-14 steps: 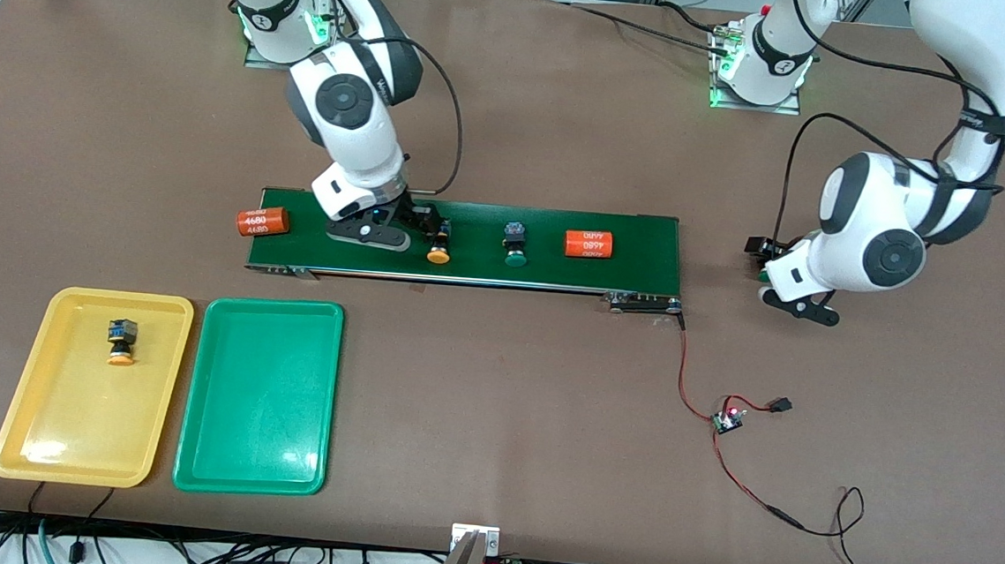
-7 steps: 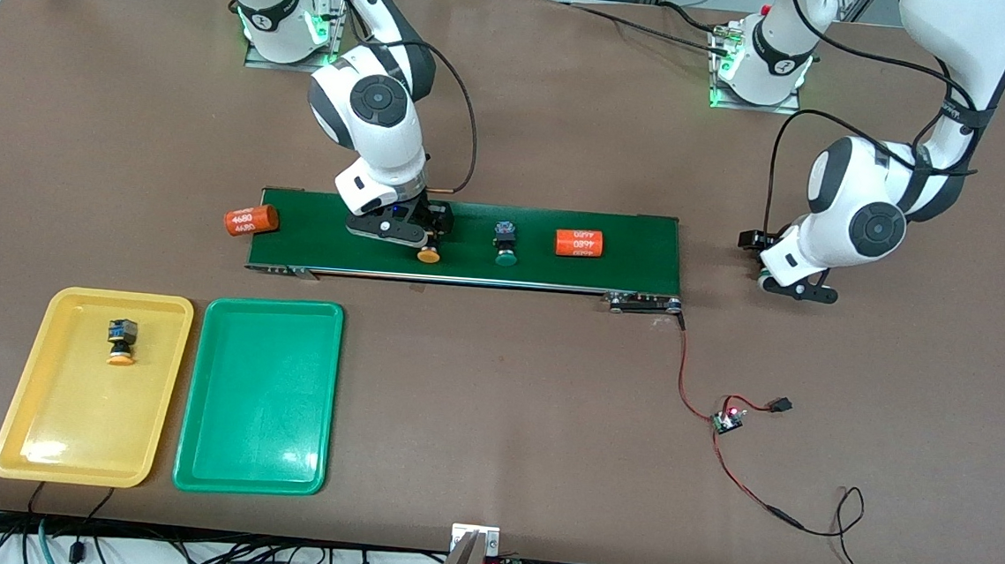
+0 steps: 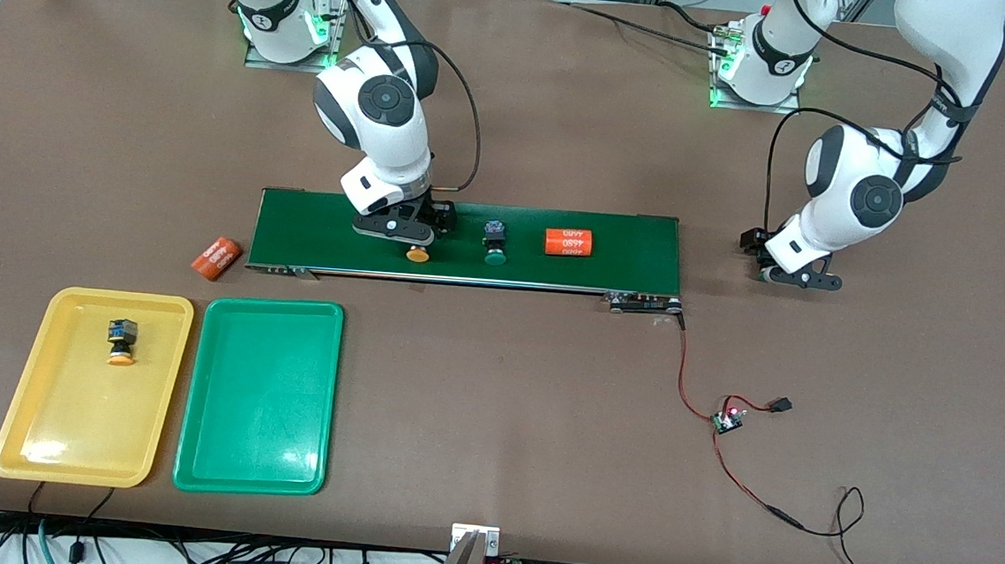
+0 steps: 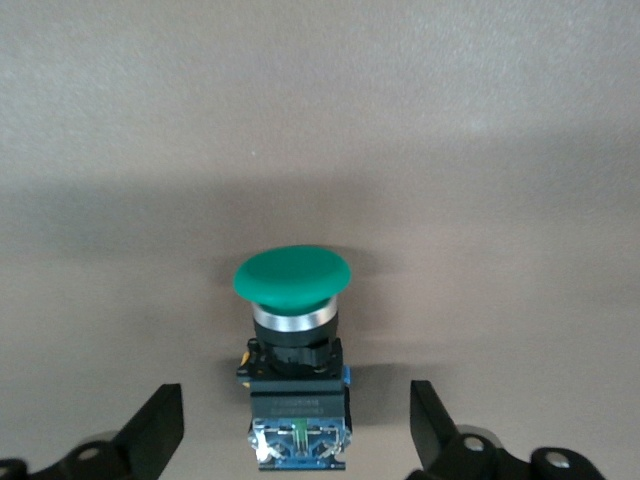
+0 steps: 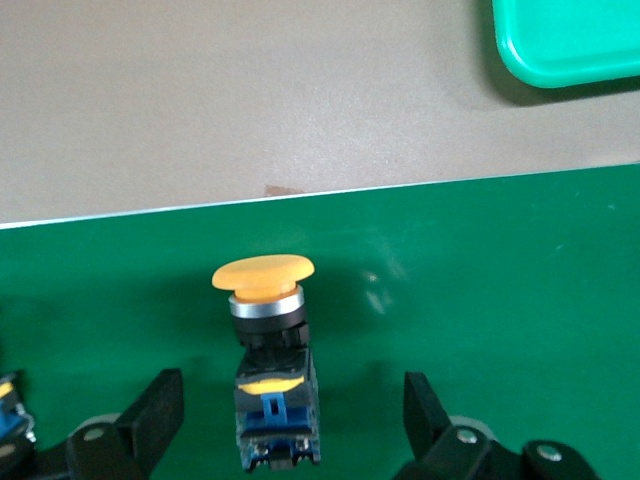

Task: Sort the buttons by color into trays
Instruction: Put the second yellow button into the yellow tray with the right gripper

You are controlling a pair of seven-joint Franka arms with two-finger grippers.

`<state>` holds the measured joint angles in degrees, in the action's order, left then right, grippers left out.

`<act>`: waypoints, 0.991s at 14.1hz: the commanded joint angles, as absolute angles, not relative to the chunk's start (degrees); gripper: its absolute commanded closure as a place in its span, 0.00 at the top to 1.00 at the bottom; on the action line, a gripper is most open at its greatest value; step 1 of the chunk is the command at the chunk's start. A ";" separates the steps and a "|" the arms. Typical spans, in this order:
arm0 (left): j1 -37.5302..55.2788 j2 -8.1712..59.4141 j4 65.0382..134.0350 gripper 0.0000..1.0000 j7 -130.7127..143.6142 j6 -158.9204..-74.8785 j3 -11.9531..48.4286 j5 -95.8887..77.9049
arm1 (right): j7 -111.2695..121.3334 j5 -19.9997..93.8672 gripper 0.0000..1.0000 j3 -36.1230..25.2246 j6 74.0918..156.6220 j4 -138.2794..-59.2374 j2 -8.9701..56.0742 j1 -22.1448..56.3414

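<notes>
My right gripper [image 3: 420, 235] is open low over the conveyor belt and straddles a yellow-capped button [image 3: 417, 254] lying on its side. In the right wrist view that button [image 5: 266, 350] lies between the open fingers [image 5: 158, 410] without touching them. A green-capped button [image 3: 494, 244] lies on the belt beside it. My left gripper [image 3: 788, 274] is open low over the table off the belt's end. It straddles another green-capped button [image 4: 293, 350], which is hidden in the front view. The yellow tray [image 3: 32, 426] holds one yellow button [image 3: 121, 342]. The green tray [image 3: 260, 393] holds nothing.
The long dark-green conveyor belt [image 3: 628, 255] carries an orange cylinder [image 3: 568, 242]. A second orange cylinder [image 3: 217, 258] lies on the table off the belt's end, near the trays. Red wires and a small board [image 3: 727, 419] lie nearer the front camera.
The things on the belt moved toward the right arm's end, and one orange cylinder dropped off onto the table. My right gripper shifted along the belt over the yellow button. My left arm shifted slightly.
</notes>
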<state>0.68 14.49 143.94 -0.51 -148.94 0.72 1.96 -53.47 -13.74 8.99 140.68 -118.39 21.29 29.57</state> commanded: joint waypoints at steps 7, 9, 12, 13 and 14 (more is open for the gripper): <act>1.05 12.57 143.88 0.21 -0.53 -147.84 0.53 1.41 | -50.02 -15.29 0.00 9.40 138.71 -116.38 19.96 25.85; 1.14 11.43 142.05 0.21 -0.44 -143.90 0.61 1.32 | -46.16 -14.77 0.00 9.23 133.97 -112.96 19.07 23.39; 1.93 10.99 134.33 0.21 -0.53 -133.19 0.79 1.23 | -35.90 -11.54 0.00 8.97 124.74 -105.58 19.33 17.69; 2.11 10.99 131.69 0.21 -0.44 -130.63 1.49 1.14 | -31.16 -8.12 0.00 8.88 123.32 -103.64 19.77 15.06; 2.63 11.07 128.96 0.21 -0.35 -128.08 2.54 1.06 | -25.37 -5.56 0.00 8.53 123.14 -102.67 20.47 12.25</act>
<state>1.43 11.60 134.44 -0.51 -134.12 1.23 1.96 -34.37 -9.95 8.13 125.61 -106.31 18.88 17.21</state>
